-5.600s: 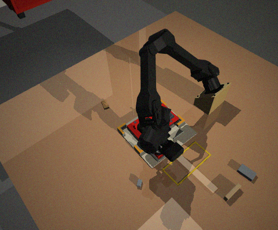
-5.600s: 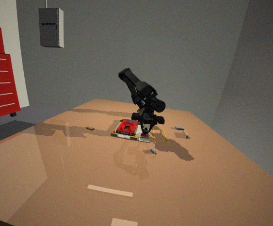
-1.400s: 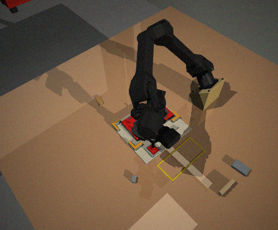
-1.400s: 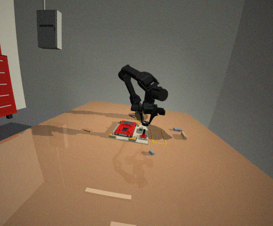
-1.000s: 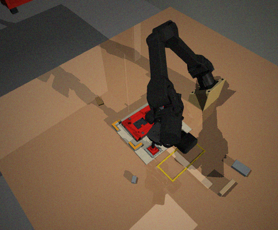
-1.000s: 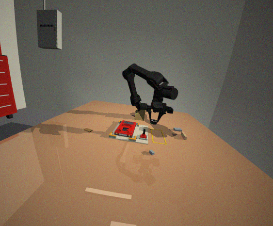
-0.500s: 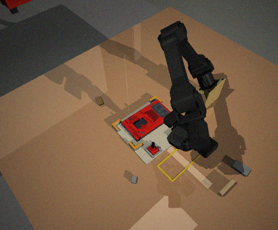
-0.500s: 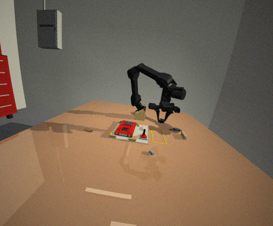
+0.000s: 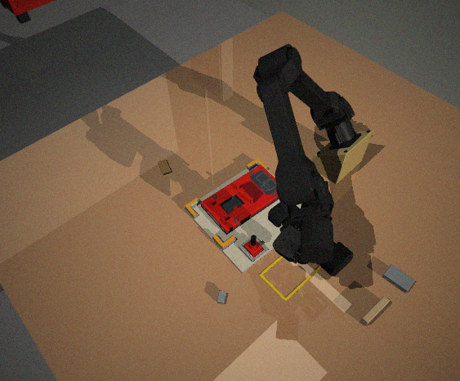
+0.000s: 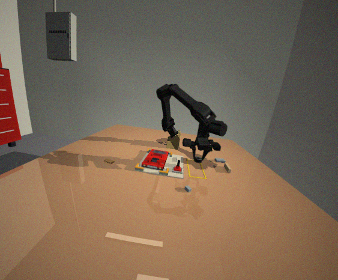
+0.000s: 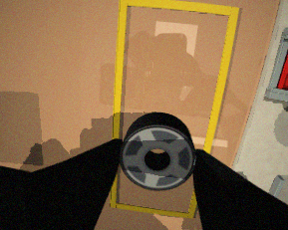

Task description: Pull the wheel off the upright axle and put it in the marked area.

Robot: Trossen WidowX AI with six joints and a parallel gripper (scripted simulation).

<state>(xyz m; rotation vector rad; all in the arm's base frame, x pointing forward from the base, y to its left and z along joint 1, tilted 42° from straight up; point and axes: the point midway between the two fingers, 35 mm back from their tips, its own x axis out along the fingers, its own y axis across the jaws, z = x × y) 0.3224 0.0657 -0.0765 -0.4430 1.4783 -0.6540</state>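
My gripper is shut on the wheel, a black tyre with a grey spoked hub. The wheel is held off the axle, hub face toward the wrist camera, and appears above the table. In the wrist view it overlaps the lower part of the yellow marked outline. The arm hides the fingers and wheel in the top view. The upright black axle stands bare on its red base beside the outline.
A red car body lies on the pale plate with orange corner brackets. A blue-grey block and tan bar lie on the outline's other side. Small grey and brown blocks lie farther off.
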